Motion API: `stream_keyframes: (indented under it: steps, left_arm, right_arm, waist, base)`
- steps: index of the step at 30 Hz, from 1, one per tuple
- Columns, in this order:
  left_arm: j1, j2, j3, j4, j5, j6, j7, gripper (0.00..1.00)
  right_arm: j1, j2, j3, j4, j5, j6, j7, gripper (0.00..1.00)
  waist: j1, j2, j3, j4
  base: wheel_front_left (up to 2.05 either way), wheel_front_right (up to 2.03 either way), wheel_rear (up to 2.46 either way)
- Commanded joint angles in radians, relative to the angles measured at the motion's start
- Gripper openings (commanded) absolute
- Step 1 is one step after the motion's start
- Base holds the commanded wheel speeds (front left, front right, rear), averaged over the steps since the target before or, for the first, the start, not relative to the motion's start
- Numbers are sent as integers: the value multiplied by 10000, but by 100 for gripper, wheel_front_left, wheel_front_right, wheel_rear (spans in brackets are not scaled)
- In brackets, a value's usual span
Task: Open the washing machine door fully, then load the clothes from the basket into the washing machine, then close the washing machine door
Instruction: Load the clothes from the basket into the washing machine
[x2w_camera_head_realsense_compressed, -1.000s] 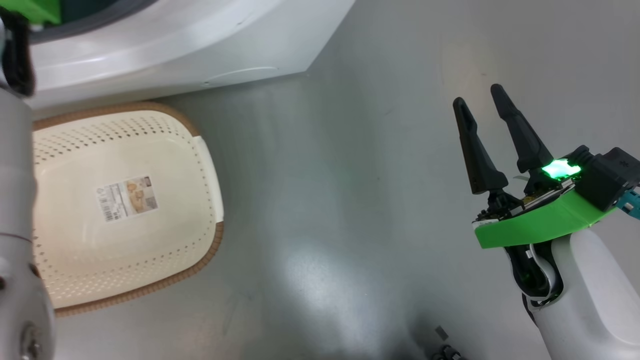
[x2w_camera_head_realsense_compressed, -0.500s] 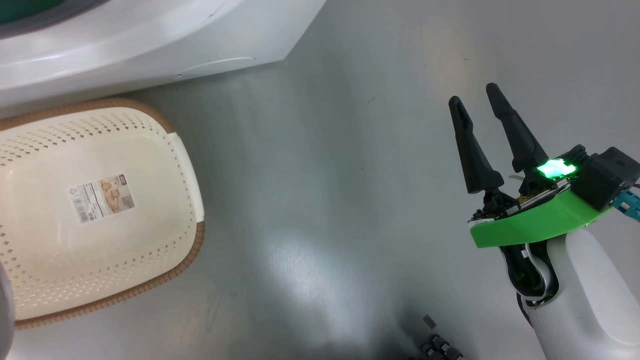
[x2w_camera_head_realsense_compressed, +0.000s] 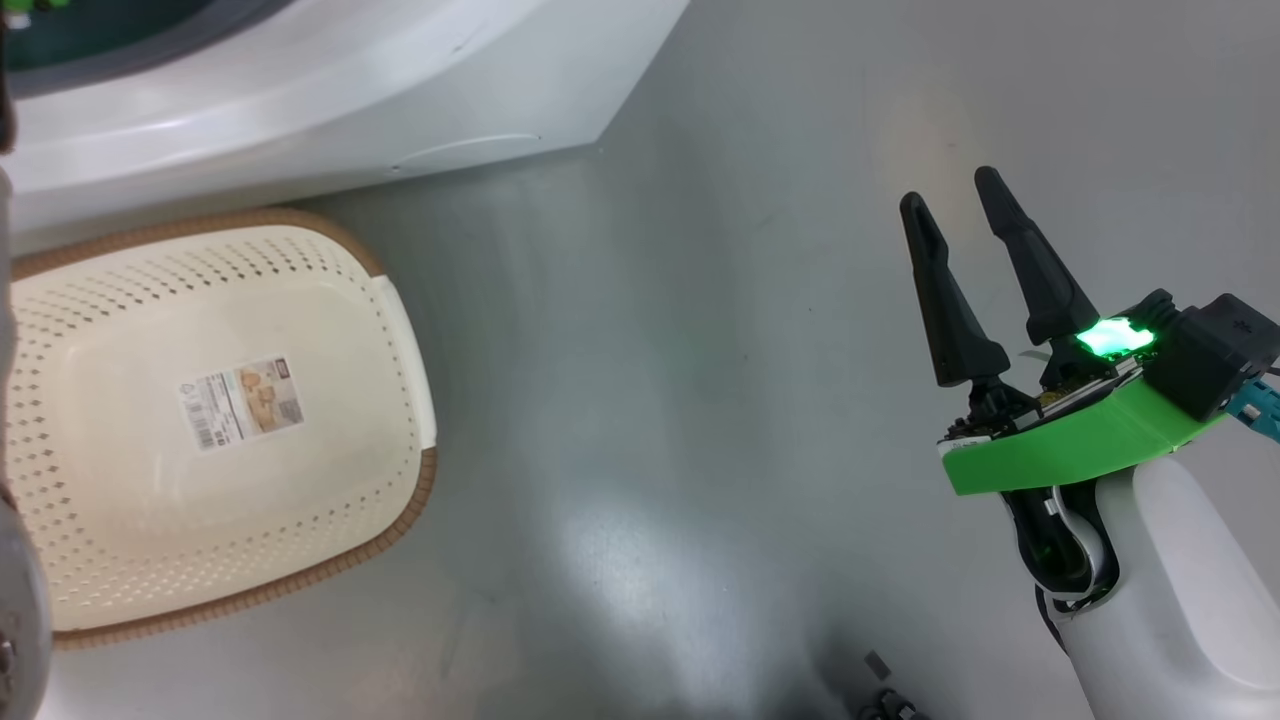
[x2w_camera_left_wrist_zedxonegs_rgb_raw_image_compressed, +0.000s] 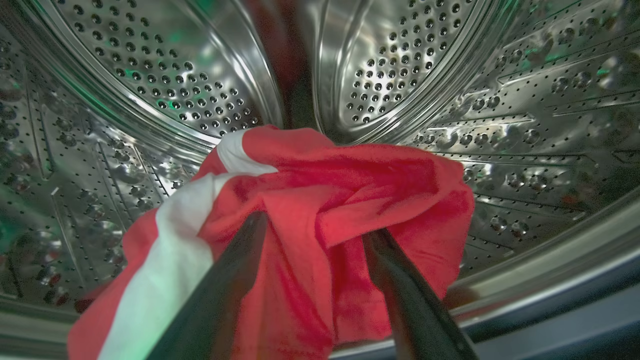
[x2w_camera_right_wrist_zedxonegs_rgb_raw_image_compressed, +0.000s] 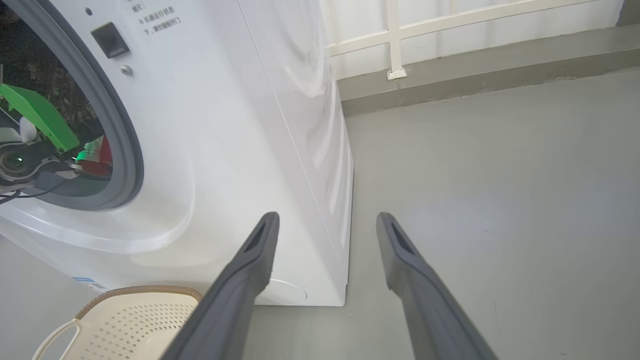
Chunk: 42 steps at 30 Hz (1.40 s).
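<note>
Left wrist view: left gripper (x2w_camera_left_wrist_zedxonegs_rgb_raw_image_compressed: 316, 226) inside the steel drum (x2w_camera_left_wrist_zedxonegs_rgb_raw_image_compressed: 400, 65), jaws spread wide, red clothes (x2w_camera_left_wrist_zedxonegs_rgb_raw_image_compressed: 350, 175) bunched between and over them.
Clothes: red fabric with a white stripe, lying on the drum's lower wall against both fingers; cannot tell whether this is one garment or two. Head view: basket (x2w_camera_head_realsense_compressed: 120, 270) on the grey floor (x2w_camera_head_realsense_compressed: 700, 350), just in front of the washing machine (x2w_camera_head_realsense_compressed: 300, 110), nothing in it but the label (x2w_camera_head_realsense_compressed: 240, 402) on its base. Right gripper (x2w_camera_head_realsense_compressed: 950, 190) hangs over bare floor, well apart from the basket, jaws wide, holding nothing. Right wrist view: grey gasket (x2w_camera_right_wrist_zedxonegs_rgb_raw_image_compressed: 120, 130) rings the open mouth of the machine, with the left arm's green bracket (x2w_camera_right_wrist_zedxonegs_rgb_raw_image_compressed: 35, 112) and a patch of red inside it.
</note>
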Motion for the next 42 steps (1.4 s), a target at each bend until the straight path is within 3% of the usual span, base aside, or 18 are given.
stream_keyframes:
  steps: [1, 10, 30, 42]
  left_arm:
    - [166, 320, -28, -263, -101, -77, -97, 100]
    - [1303, 175, -56, -1033, -489, -214, -258, 100]
    - [6341, 38, 59, -5986, -764, -119, -267, 100]
    - [9032, -243, 578, -7994, -1111, 3, -267, 100]
  right_arm:
    - [207, -92, 154, -187, 6, 16, -48, 100]
    - [346, -123, 179, -107, 54, 16, -48, 100]
    - [775, -374, 290, 184, 130, 16, -48, 100]
    - [1192, -579, 459, 397, 179, 16, -48, 100]
  waist:
    - [0, 0, -142, 100]
    - [0, 0, -750, 298]
    - [0, 0, -2649, 911]
    - [0, 0, -3761, 1352]
  base:
    - [0, 0, 0]
    - [0, 0, 0]
    - [0, 0, 0]
    - [0, 0, 0]
